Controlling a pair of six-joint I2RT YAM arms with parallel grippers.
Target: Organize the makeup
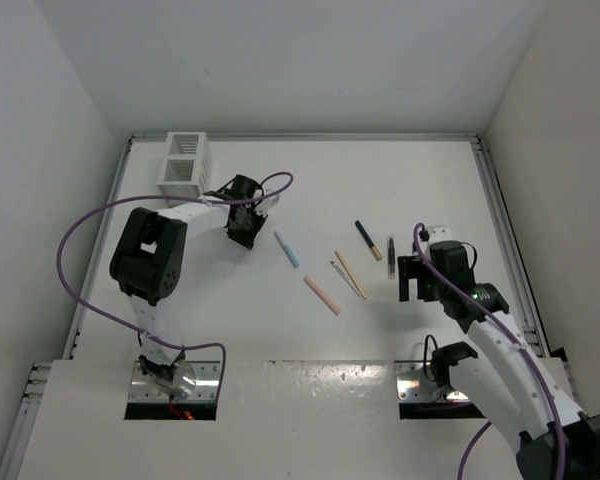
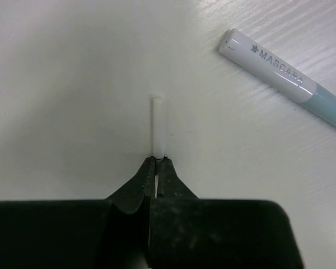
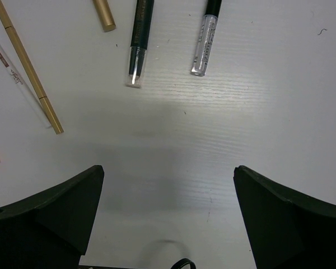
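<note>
**Makeup: white stick nipped by left pincer, rest loose across the table**

Left pincer point(image 2: 157, 162) is clenched on one end of a white stick point(image 2: 158, 126). The stick pokes straight out ahead of the tips, low over the table point(image 1: 400, 180); can't tell if it's lifted. A light blue mascara point(image 2: 285, 75) lies ahead & to the right of those tips, apart from the white stick. In the top view a white slatted box point(image 1: 185, 165) sits near that pincer, up & to its left.

Right pincer point(image 3: 168, 190) is released, jaws wide over bare tabletop. Ahead-left of it lies a tan pencil point(image 3: 28, 67), angled. Straight ahead are a black stick w/ silver tip point(image 3: 139, 39) & a clear-tipped stick point(image 3: 204, 39), side by side, not touching. A gold-ended stick point(image 3: 103, 14) sits btwn the tan pencil & the black one. A salmon pink stick point(image 1: 322, 295) lies well left of the right pincer.
</note>
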